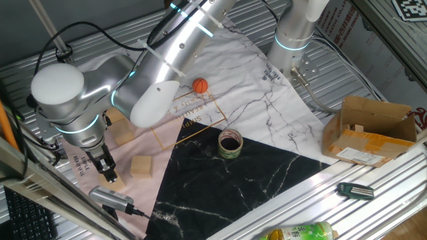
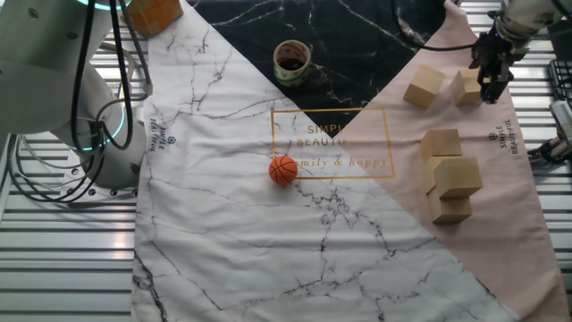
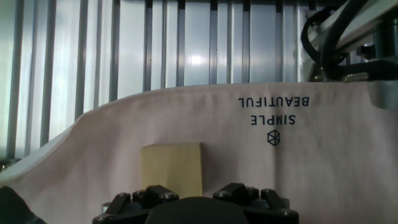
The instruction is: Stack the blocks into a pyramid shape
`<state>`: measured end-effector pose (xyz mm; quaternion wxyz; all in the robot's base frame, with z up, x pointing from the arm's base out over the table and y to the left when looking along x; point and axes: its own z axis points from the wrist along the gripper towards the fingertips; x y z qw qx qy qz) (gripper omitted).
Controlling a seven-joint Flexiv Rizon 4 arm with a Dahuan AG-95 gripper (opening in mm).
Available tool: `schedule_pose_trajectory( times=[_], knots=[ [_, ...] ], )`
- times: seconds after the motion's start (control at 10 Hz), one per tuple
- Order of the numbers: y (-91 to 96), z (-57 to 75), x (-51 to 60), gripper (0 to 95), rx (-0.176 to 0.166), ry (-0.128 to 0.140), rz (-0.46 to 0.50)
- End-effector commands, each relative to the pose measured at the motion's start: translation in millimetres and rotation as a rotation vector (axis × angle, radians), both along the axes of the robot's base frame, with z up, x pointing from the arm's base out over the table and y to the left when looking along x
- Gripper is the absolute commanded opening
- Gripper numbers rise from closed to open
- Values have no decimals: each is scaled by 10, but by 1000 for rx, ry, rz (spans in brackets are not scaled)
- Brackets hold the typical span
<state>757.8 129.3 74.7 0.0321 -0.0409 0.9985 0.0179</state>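
Several light-tan wooden blocks lie on the pink part of the cloth. Four sit bunched together (image 2: 441, 143), (image 2: 456, 176), (image 2: 451, 207), one seemingly higher. Two lie apart: one loose block (image 2: 424, 87) and one block (image 2: 465, 87) right beside my gripper (image 2: 491, 89). In one fixed view the gripper (image 1: 109, 177) points down near the cloth's corner, beside another block (image 1: 141, 167). The hand view has a block (image 3: 172, 168) flat on the cloth just ahead of the finger bases. The fingertips are hidden there, so their spacing is unclear.
An orange ball (image 2: 283, 170) lies mid-cloth and a tape roll (image 2: 291, 59) stands on the black marble part. A brown cardboard box (image 1: 373, 130), a dark marker-like tool (image 1: 353, 191) and a bottle (image 1: 300, 233) sit on the metal table. Cables (image 3: 336, 37) run just past the cloth's edge.
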Motion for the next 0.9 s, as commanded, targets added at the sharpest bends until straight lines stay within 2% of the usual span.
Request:
schedule_pose_trajectory(
  times=[0.1, 0.5, 0.8, 0.9],
  knots=[
    [6, 3, 4, 760, 3, -22, 107],
    [6, 3, 4, 760, 5, -3, 48],
    [6, 3, 4, 760, -1, -6, -6],
    [18, 4, 15, 760, -6, 3, -31]
  ],
)
